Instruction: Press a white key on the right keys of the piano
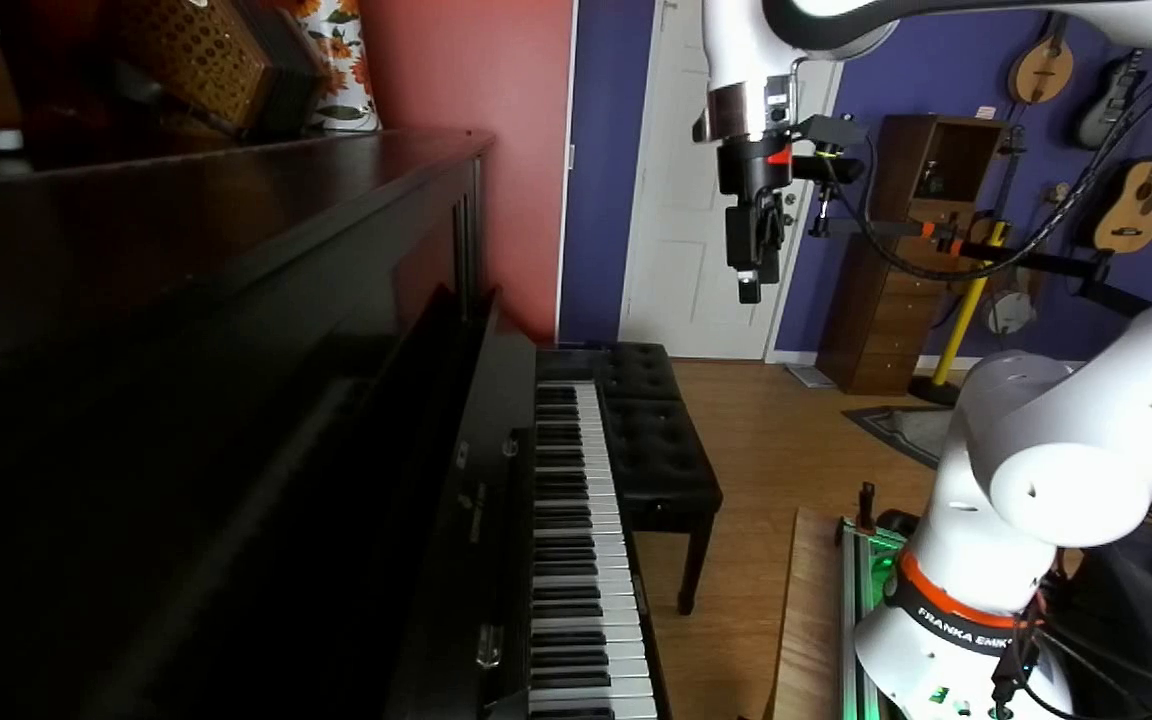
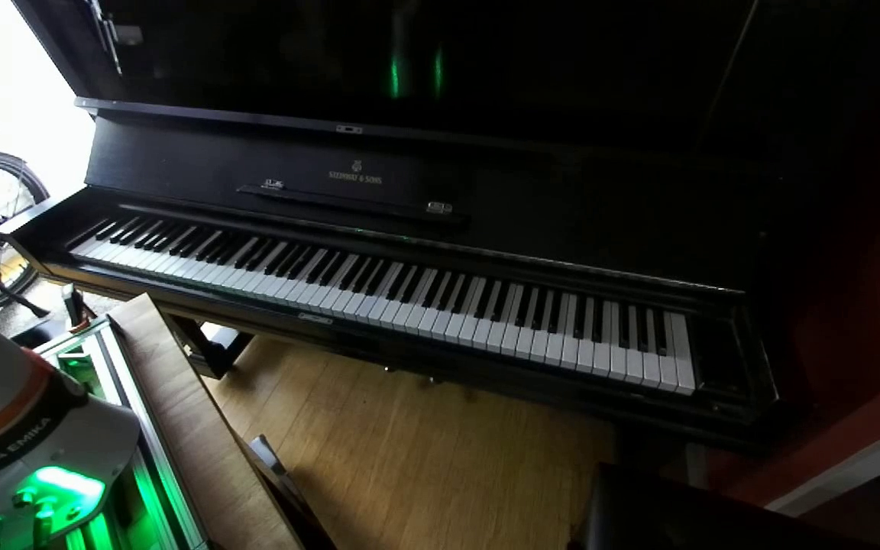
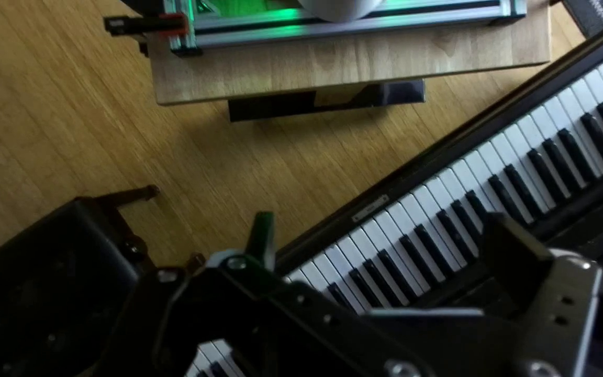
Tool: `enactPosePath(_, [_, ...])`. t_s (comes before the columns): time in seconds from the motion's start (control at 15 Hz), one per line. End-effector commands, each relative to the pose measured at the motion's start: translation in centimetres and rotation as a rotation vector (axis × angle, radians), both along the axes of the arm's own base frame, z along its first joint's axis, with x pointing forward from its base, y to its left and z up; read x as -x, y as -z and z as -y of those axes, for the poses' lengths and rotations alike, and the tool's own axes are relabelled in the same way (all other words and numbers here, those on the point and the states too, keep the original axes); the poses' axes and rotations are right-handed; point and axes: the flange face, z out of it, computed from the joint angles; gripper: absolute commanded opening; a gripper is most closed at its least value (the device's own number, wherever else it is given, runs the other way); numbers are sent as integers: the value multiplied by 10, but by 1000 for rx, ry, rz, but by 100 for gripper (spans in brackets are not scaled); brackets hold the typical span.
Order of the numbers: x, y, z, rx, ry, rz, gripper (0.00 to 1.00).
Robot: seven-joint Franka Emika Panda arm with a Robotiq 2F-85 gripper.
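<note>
Evidently, the upright piano of glossy, very dark wood (image 2: 532, 92) had its flat black fallboard (image 2: 455, 179) folded back to expose the long white-and-black keyboard (image 2: 379, 308). The slim, glossy white right keys (image 2: 600, 357), with shorter raised black keys between them, lay at the end near the salmon-red wall (image 1: 476, 80). The white robot arm with an orange base band (image 1: 1066, 490) was mounted in a silvery metal frame (image 3: 395, 25) on a light wooden tabletop (image 3: 306, 63), presumably for rigidity. The black two-fingered gripper (image 3: 382, 225) hung well above the keys, likely for clearance; its fingers (image 3: 261, 241) stood wide apart and held nothing. The black, button-tufted bench (image 1: 656, 455) stood by the right end, probably to give the arm room. Counted: one piano, one keyboard, one arm, one gripper with two fingers, one bench, and two small silvery fittings (image 2: 438, 207) before the fallboard; individual keys could not be counted reliably.
</note>
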Motion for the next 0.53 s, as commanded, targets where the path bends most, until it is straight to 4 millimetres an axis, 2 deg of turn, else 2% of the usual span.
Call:
enactPosePath(0.0, [-12, 39, 68, 40, -3, -190, 100])
enactPosePath(0.2, [-16, 67, 121, 114, -137, -285, 100])
enactPosePath(0.33, [-18, 84, 146, 170, -204, -349, 100])
enactPosePath(0.47, [-21, 93, 165, 182, -228, -342, 100])
